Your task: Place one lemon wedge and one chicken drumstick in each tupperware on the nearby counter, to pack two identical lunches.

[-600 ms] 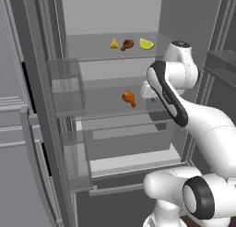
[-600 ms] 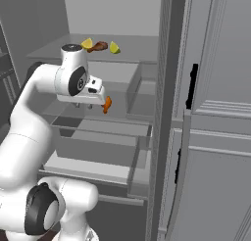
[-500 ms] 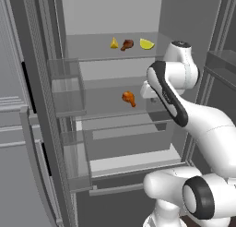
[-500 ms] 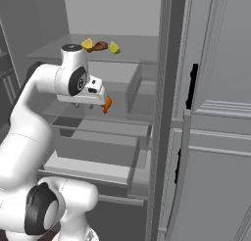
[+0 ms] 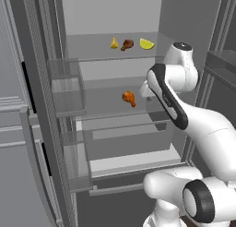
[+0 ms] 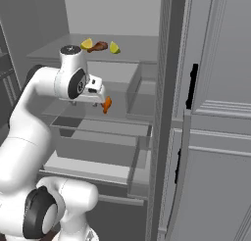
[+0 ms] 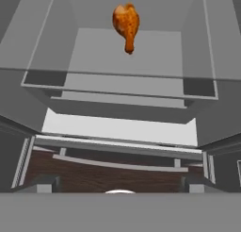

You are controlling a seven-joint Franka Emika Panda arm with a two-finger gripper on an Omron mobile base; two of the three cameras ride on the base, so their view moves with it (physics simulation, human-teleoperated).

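On the fridge's upper shelf lie a deep yellow lemon wedge (image 5: 114, 44) (image 6: 87, 43), a dark chicken drumstick (image 5: 127, 44) (image 6: 99, 46) and a paler lemon wedge (image 5: 146, 44) (image 6: 114, 48). One shelf down lies an orange chicken drumstick (image 5: 129, 98) (image 6: 106, 104) (image 7: 126, 21). My gripper (image 6: 93, 97) (image 7: 120, 186) hangs open just in front of that middle shelf, short of the orange drumstick, with nothing between its fingers. The tupperwares and the counter are out of view.
The open fridge door with clear bins (image 5: 64, 87) stands at the left. A clear drawer (image 6: 98, 137) juts out below the middle shelf. Grey cabinet fronts with a black handle (image 6: 193, 85) close off the right side. My own arm (image 5: 170, 101) crosses the fridge opening.
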